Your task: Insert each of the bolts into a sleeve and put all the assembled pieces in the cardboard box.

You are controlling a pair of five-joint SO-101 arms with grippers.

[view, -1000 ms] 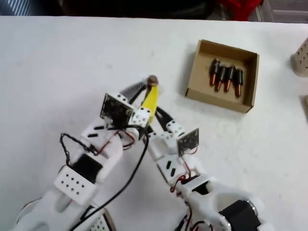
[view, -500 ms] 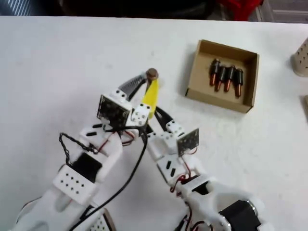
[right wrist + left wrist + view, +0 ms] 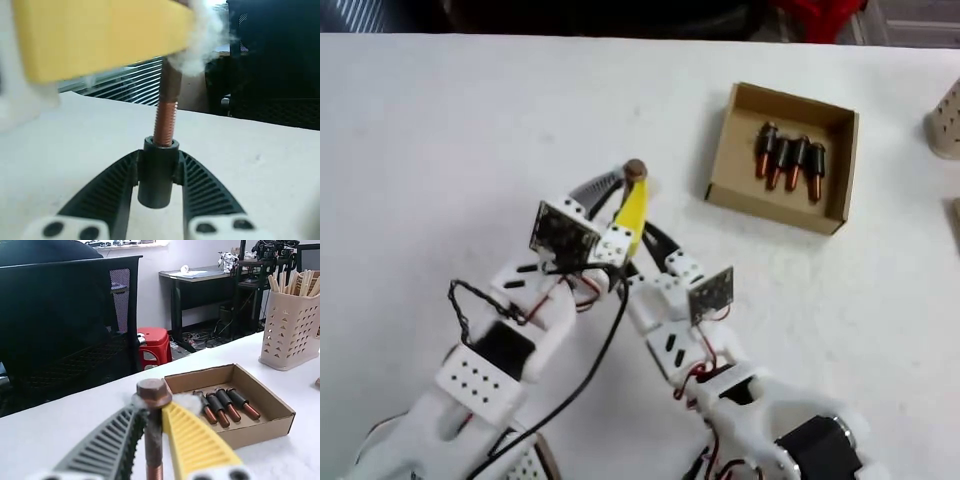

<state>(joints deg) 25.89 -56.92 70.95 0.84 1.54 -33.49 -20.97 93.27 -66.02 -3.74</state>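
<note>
Grips with the left tool (image 3: pixel 152 412), grey and yellow fingers closed hard, a copper bolt (image 3: pixel 151 391) just under its hex head, shank upright. Pinches with the right tool (image 3: pixel 157 167), black fingers closed in from both sides, a black sleeve (image 3: pixel 157 187), upright directly beneath. Puts the threaded tip just into the sleeve's mouth, most of the shank bare above it. Works over the white tabletop (image 3: pixel 470 120), apart from the cardboard box (image 3: pixel 722 145) with four assembled pieces (image 3: pixel 788 160) side by side inside. Risks jamming if pressed down off-axis: would cock the bolt against the rim, tip the sleeve in its narrow pinch, or slide the shank up through the left fingers.
</note>
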